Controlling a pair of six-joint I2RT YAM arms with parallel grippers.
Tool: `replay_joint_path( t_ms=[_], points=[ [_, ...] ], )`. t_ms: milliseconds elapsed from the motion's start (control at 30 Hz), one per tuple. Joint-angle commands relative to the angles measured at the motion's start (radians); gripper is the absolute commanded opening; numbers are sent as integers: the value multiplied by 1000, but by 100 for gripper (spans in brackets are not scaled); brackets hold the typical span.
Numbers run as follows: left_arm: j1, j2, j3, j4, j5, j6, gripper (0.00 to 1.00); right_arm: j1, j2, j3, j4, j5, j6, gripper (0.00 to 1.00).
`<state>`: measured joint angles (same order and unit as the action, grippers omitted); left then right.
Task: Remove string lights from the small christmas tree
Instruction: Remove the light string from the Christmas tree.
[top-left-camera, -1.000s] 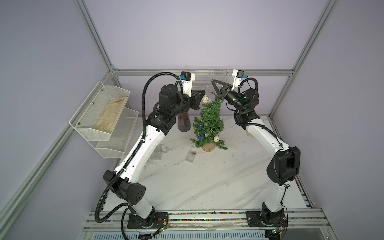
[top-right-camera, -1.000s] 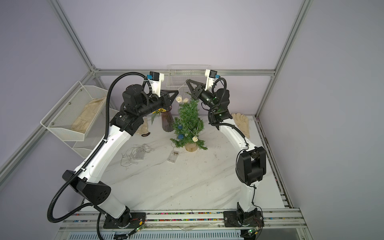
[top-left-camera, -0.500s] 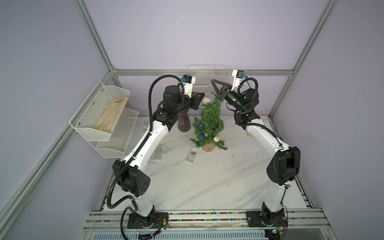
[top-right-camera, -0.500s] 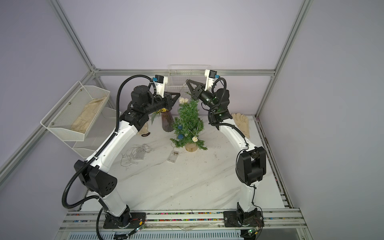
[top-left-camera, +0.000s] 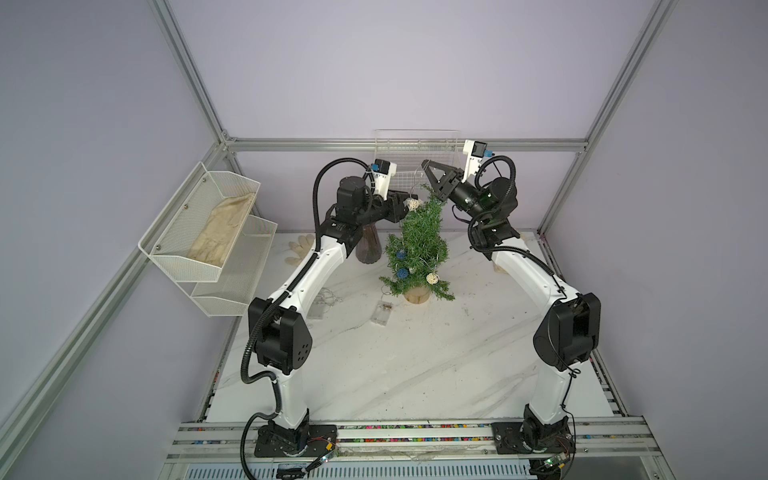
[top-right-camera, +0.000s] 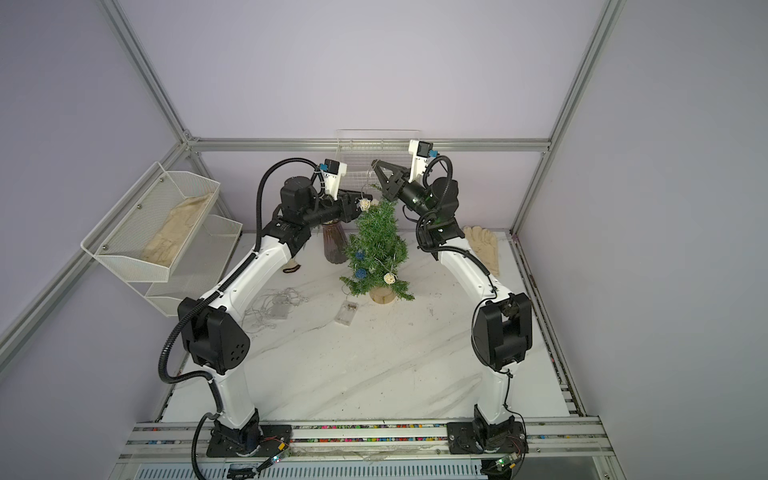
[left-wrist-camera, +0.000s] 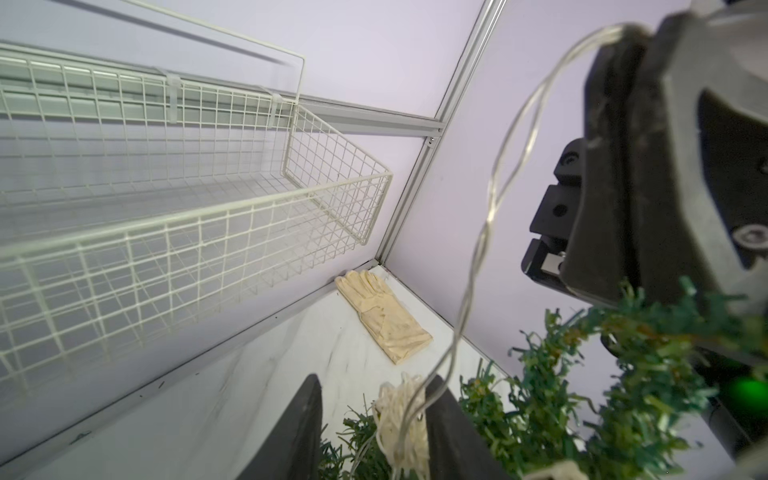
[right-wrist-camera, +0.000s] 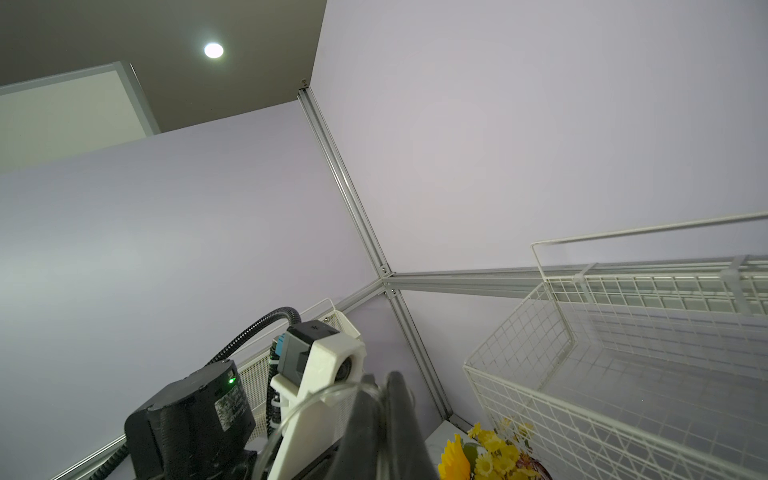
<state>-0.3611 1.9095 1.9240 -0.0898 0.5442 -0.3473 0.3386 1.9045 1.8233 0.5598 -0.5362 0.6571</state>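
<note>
The small christmas tree (top-left-camera: 419, 245) (top-right-camera: 376, 245) stands at the back middle of the marble table on a tan base. The string lights wind round it, with blue balls (top-left-camera: 401, 273) and a cream ball (top-left-camera: 432, 278) low down, and the clear battery box (top-left-camera: 382, 311) lies in front of it. My left gripper (top-left-camera: 402, 203) (left-wrist-camera: 374, 386) is open at the tree's tip. A cream woven ball (left-wrist-camera: 399, 419) sits between its fingers, against one of them. My right gripper (top-left-camera: 426, 163) (right-wrist-camera: 380, 378) is raised above the tip, shut on the pale wire (left-wrist-camera: 494, 199).
A dark vase (top-left-camera: 368, 249) of yellow flowers (right-wrist-camera: 490, 453) stands just left of the tree, under my left arm. A white wire basket (top-left-camera: 415, 162) hangs on the back wall. Mesh shelves (top-left-camera: 208, 232) are on the left wall. Gloves (top-right-camera: 482, 249) and another wire tangle (top-right-camera: 278, 303) lie on the table.
My left arm has swung in toward the tree's tip and its jaws have opened round the cream ball. The right arm has held still with the wire.
</note>
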Motion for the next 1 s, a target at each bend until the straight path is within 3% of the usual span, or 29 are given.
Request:
replay_joint_path(
  t_ms=[0, 100, 233, 367, 467, 633, 967],
  points=[
    [38, -91, -28, 62, 7, 17, 45, 8, 11, -12, -13, -5, -14, 0],
    [66, -156, -117, 102, -18, 74, 50, 7, 10, -12, -15, -2, -17, 0],
    [86, -233, -205, 123, -77, 130, 64, 7, 9, -10, -27, 2, -29, 0],
    [99, -234, -197, 137, 30, 159, 71, 8, 10, -12, -35, 3, -37, 0],
    [99, -217, -210, 230, 148, 110, 74, 7, 10, -20, -36, 5, -36, 0],
    [98, -183, -239, 406, 229, 23, 76, 7, 10, -19, -44, 4, -42, 0],
    [91, -36, -62, 356, 213, 13, 76, 7, 6, -10, -58, -7, -56, 0]
  ],
)
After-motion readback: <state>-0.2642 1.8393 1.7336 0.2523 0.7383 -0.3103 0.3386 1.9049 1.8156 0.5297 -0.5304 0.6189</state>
